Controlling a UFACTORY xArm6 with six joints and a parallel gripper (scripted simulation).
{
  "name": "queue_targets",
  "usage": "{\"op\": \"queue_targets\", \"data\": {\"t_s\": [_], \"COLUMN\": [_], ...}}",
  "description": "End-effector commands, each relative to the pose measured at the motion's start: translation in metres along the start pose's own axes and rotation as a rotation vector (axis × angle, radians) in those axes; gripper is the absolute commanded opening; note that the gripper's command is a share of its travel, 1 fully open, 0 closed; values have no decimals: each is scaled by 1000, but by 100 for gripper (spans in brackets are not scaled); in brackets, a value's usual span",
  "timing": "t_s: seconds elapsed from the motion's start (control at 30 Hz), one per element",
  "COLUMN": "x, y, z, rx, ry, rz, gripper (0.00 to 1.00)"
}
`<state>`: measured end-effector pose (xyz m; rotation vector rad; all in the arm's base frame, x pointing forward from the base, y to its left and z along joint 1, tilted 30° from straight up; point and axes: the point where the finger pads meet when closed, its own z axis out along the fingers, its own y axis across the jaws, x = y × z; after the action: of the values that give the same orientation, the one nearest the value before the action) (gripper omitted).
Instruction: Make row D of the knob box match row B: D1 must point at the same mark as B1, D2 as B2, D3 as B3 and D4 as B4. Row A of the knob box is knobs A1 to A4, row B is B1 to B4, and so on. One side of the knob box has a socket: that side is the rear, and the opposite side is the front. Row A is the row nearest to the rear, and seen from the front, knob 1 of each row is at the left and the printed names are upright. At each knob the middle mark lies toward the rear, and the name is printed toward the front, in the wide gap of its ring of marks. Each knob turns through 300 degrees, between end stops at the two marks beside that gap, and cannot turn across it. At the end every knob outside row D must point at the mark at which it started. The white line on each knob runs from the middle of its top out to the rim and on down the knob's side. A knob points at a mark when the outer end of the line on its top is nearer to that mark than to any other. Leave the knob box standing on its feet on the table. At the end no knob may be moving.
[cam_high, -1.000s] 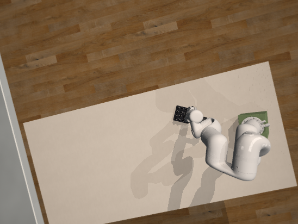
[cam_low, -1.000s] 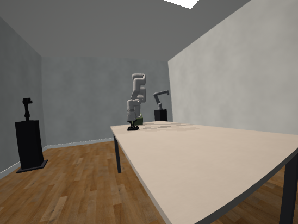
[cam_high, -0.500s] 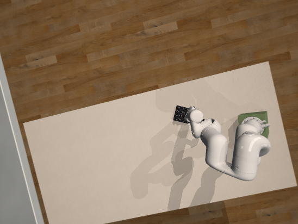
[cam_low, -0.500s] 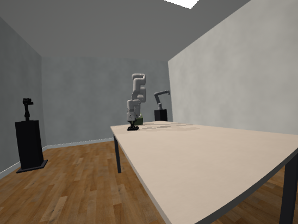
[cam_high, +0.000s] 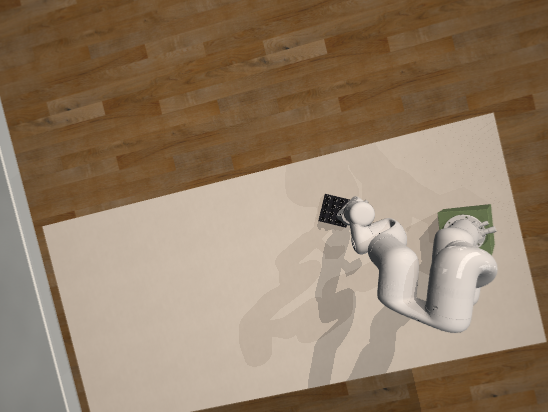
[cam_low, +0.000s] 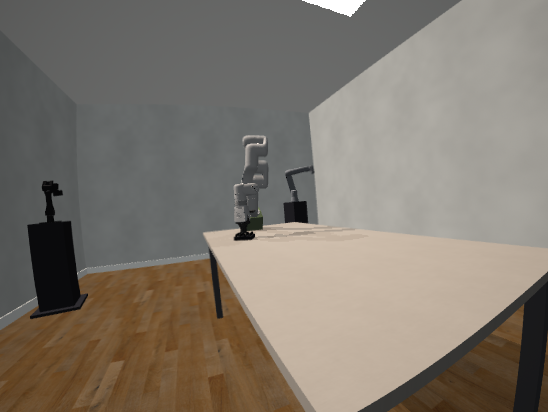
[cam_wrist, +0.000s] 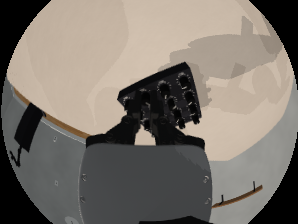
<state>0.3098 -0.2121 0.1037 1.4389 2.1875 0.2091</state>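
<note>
The black knob box (cam_high: 332, 210) (cam_low: 244, 236) (cam_wrist: 178, 91) stands on the beige table (cam_high: 175, 280) (cam_low: 350, 290), close to the table's edge. The white arm reaches down over the side of the box nearest its base, and its wrist hides that side in the overhead view. In the wrist view my gripper (cam_wrist: 145, 98) (cam_low: 243, 229) is closed around a knob in the box's nearest row. The fingers cover that knob, so its name and its white line are hidden. The other knobs are too small to read their marks.
The arm's green base block (cam_high: 477, 215) (cam_low: 257, 222) sits on the table behind the box. Off the table stand a black pedestal with a small black arm and a second pedestal with a small arm (cam_low: 295, 210). A wall runs along the table's far side.
</note>
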Motion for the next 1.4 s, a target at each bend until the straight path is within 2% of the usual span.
{"op": "queue_targets", "data": {"t_s": [0.0, 0.9, 1.37], "x": [-1, -1, -1], "y": [1, 1, 1], "z": [0, 0, 0], "rx": [13, 14, 14], "ry": [5, 1, -1], "rz": [115, 750, 959], "gripper": [8, 8, 8]}}
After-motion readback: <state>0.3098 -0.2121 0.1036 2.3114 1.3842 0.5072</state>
